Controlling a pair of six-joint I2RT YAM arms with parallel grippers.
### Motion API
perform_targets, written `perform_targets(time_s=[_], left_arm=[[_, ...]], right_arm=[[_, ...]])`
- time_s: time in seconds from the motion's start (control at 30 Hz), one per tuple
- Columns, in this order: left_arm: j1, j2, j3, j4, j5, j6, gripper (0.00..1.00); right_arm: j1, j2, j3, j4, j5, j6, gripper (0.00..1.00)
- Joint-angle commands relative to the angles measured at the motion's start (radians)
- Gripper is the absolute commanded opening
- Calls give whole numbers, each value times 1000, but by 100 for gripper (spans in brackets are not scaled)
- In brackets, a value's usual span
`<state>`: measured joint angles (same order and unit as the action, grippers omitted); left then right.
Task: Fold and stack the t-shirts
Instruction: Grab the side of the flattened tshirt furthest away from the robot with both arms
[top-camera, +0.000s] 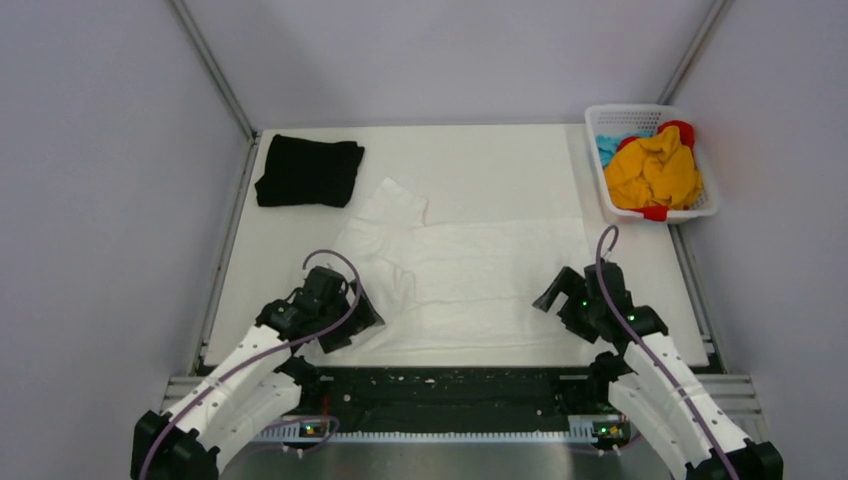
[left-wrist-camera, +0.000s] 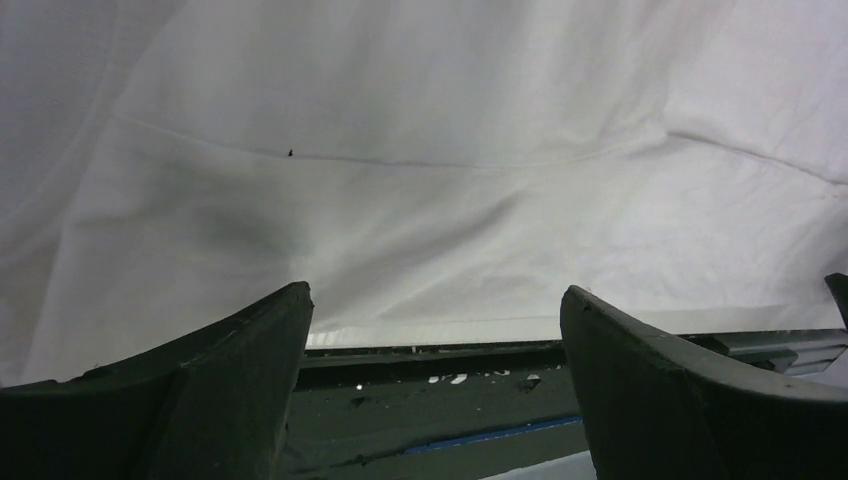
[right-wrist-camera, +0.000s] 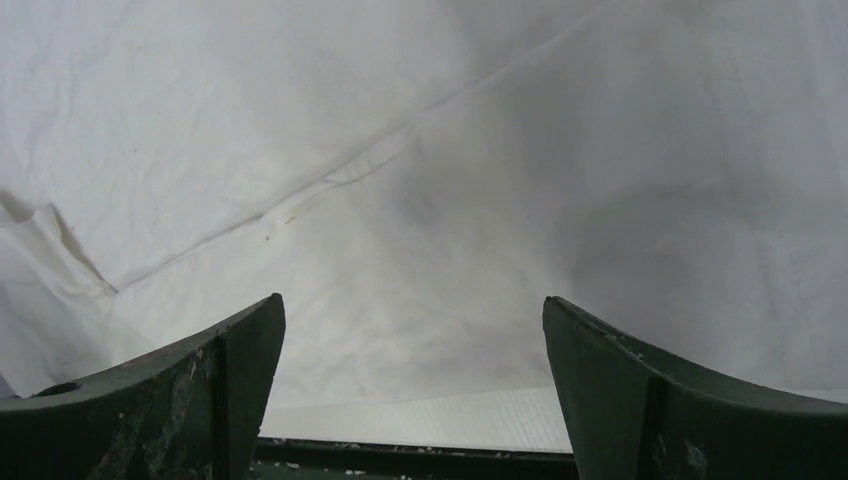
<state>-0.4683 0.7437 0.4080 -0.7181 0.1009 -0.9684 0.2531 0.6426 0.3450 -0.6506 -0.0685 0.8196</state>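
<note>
Top external view: my left end effector (top-camera: 362, 314) and my right end effector (top-camera: 551, 297) both sit low at the near edge of the desk (top-camera: 490, 165), one at each end of the white soft cloth short-sleeved t-shirt (top-camera: 480, 275). Both are released, fingers spread wide with nothing between them; each wrist view shows only white cloth in the gap and ahead of it.

The shirt lies spread flat with its long axis running left to right across the desk, so its near edge runs from one end effector to the other. My left one is at the bunched end, where a sleeve is turned over on itself and the other sleeve points away toward the far left. My right one is at the smoother, squarer end. In both wrist views the cloth's near edge falls just at my fingertips, with the dark rail (left-wrist-camera: 440, 362) of the desk front below it. I judge the coming move to be a grasp on the far edge by both arms, then a fold toward me, across the short axis.

Further out, the folded black cloth t-shirt (top-camera: 308, 172) rests at the far left corner, apart from the white one, nearer my left arm. The white plastic lattice basket (top-camera: 640, 109), holding a yellow cloth (top-camera: 655, 172) among other colours, stands at the far right, off the fold's path
</note>
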Motion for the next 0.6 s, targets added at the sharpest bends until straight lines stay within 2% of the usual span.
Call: perform_targets(time_s=[0.0,0.17,0.23,0.4,0.57], left_arm=[[-2,29,203,-44,-138,69,99],[7,267,464,46,-304,183,99],[34,387,586,85,-330,244,99],[87,703,888,97,-409,371,99],[164,986,1154,171,-315,497,99]], right_arm=[[4,-18,160,-11,105,-27,99],[4,65,291,82,278,-73,99],[3,114,311,149,332,-74,99],[3,304,390,274,385,-121,99],[0,477,457,315,486,-144,99]])
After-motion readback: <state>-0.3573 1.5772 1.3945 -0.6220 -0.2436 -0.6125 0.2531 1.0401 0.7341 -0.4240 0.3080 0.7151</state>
